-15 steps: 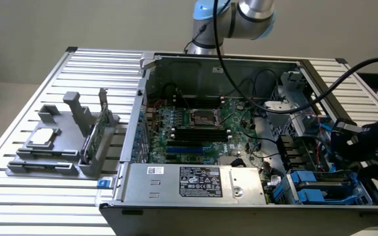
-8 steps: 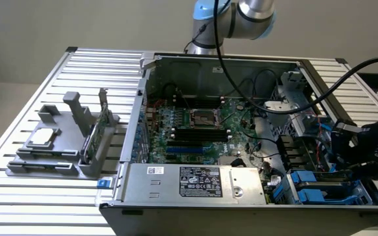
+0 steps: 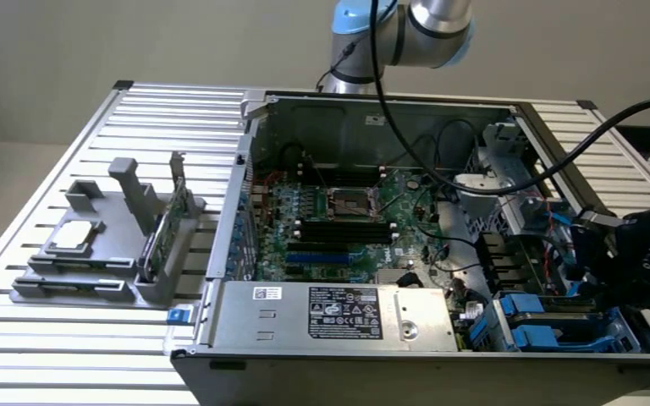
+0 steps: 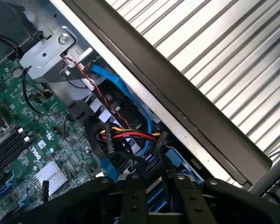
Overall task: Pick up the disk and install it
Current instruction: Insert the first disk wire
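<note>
At the exterior view's right, my dark gripper hangs over the drive bay in the front corner of the open computer case. In the wrist view the two black fingers stand on either side of the disk. The disk sits edge-on in the bay, with only its blue ribbed rail showing. The gripper is part open around that blue edge. The disk's face and label are hidden below.
The case's metal side wall runs close beside the gripper. Blue, red and yellow cables cross just ahead of the fingers. The motherboard fills the case's middle. A grey fixture with a chip and an upright card stands on the slatted table.
</note>
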`<state>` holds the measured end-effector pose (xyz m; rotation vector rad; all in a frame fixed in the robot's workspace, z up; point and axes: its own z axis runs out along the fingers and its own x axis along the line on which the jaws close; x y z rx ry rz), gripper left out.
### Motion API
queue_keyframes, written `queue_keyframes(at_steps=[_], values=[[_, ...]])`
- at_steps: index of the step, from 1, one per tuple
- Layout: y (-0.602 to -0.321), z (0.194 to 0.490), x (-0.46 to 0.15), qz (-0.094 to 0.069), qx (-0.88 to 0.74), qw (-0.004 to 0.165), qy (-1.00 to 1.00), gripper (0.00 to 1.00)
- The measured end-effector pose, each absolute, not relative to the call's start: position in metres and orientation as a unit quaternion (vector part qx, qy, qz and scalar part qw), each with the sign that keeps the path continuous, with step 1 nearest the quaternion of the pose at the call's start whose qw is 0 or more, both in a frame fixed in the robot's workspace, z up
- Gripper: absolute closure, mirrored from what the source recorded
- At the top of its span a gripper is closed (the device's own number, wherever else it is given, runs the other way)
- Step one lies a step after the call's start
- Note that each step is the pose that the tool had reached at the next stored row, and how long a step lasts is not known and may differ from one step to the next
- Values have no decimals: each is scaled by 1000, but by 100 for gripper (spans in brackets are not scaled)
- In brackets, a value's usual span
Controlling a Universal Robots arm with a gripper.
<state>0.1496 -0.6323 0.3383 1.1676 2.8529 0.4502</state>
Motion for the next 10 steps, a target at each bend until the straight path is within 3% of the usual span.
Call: queue_keyframes(at_steps=[1,10], values=[[-632,338,150,144,380,13,914,77],[-632,338,149,141,423,9,895,77]])
